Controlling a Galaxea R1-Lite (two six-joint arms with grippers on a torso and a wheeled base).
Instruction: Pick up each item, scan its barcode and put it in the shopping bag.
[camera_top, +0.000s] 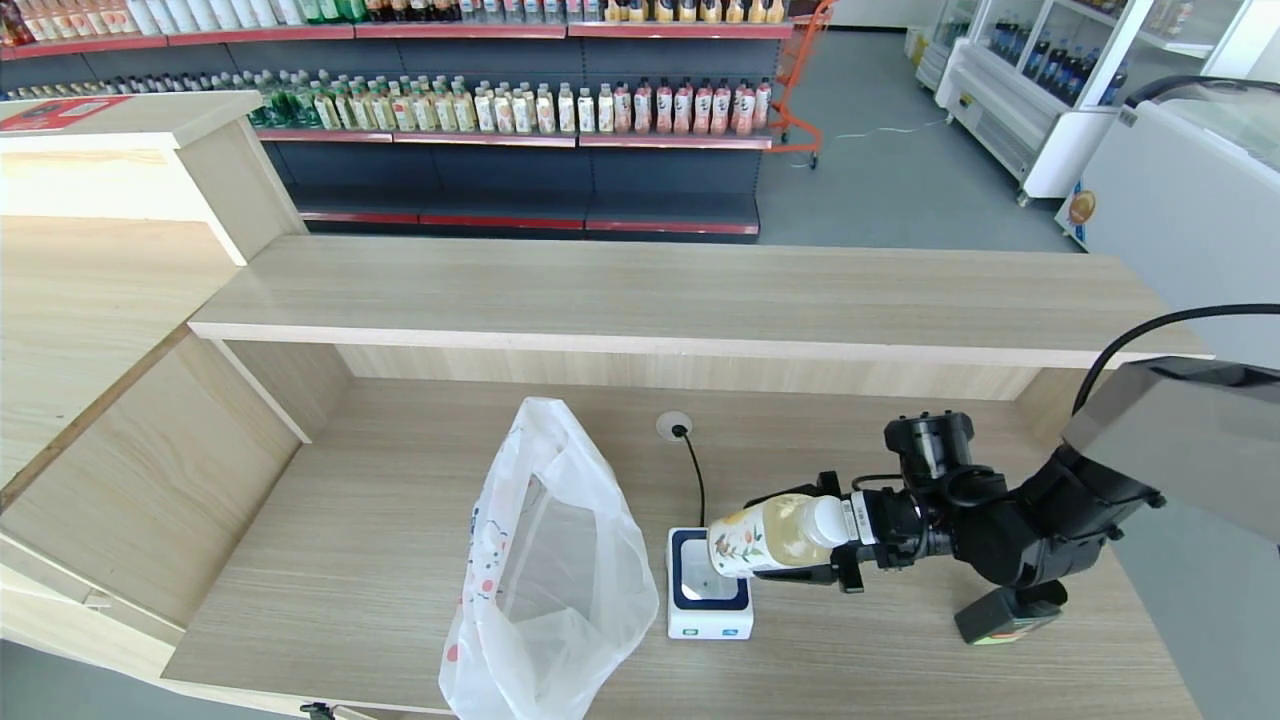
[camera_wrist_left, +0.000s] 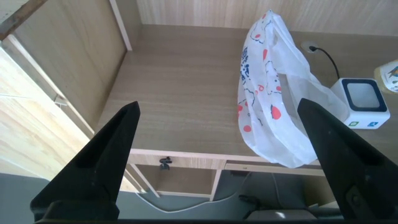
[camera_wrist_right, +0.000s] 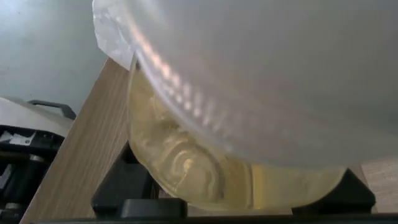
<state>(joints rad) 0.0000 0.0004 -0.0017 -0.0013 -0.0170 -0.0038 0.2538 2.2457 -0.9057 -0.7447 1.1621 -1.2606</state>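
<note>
The right arm is sitting at the 4 o'clock part of the head view, its forearm lying nearly level and pointing toward 9 o'clock. The right end effector is clamping a bottle sideways, with one finger pressing at the bottle's 12 o'clock side and the other at 6 o'clock. The left end effector is hovering with its two dark fingers spread wide apart, gripping nothing.
</note>
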